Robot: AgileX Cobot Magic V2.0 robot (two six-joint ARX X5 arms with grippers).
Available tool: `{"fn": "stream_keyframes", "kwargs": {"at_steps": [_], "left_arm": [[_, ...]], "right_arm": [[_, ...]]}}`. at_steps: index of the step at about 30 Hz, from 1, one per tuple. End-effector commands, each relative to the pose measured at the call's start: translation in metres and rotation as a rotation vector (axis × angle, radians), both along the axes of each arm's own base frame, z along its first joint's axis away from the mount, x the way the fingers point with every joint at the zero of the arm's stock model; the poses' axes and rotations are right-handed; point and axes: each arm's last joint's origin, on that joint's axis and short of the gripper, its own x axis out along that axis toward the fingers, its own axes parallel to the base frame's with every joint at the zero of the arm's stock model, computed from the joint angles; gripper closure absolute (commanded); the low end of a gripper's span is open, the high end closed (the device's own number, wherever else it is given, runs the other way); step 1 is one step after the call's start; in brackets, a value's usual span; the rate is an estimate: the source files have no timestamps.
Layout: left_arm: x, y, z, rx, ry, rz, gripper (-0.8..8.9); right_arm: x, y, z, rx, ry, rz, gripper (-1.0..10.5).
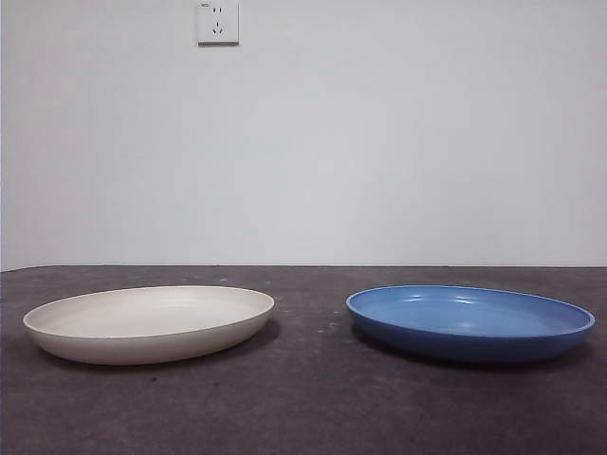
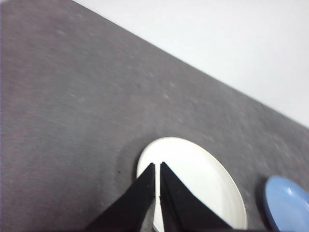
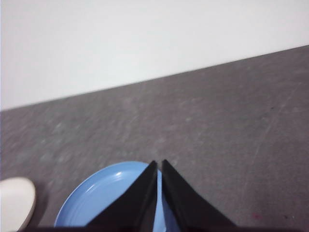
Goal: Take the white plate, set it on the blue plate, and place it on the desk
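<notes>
On the desk (image 1: 303,398), matte mottled grey-brown, the white plate (image 1: 149,323) sits toward the left edge and the blue plate (image 1: 469,322) toward the right, well apart, both flat. White is matte cream, blue is glossy; both round, shallow, low rim. Left gripper (image 2: 157,166) is raised short of white, jaws narrowed to a slit, holding nothing. Right gripper (image 3: 159,164) likewise short of blue.

The dark grey-brown, mottled desk (image 1: 313,408) carries two plates lying flat and well apart: the white plate (image 1: 149,324) on one side and the glossy blue plate (image 1: 470,322) on the other, with bare desk between them.
</notes>
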Motion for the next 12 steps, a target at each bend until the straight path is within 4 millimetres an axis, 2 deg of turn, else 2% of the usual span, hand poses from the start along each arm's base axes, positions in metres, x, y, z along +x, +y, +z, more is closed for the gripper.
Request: {"fn": "stream_keyframes", "kwargs": {"at_steps": [1,6,12], "left_arm": [[0.002,-0.001,0.019,0.086,0.012,-0.081,7.99],[0.012,-0.004,0.041,0.167,0.108,-0.235,7.99],[0.025,-0.008,0.061,0.22,0.201,-0.37,7.99]], "right_arm": [[0.002,0.001,0.018,-0.063,0.036,0.055,9.4],[0.011,0.003,0.044,-0.093,0.145,0.156,9.4],[0.023,0.005,0.063,-0.11,0.269,0.28,9.4]]}}
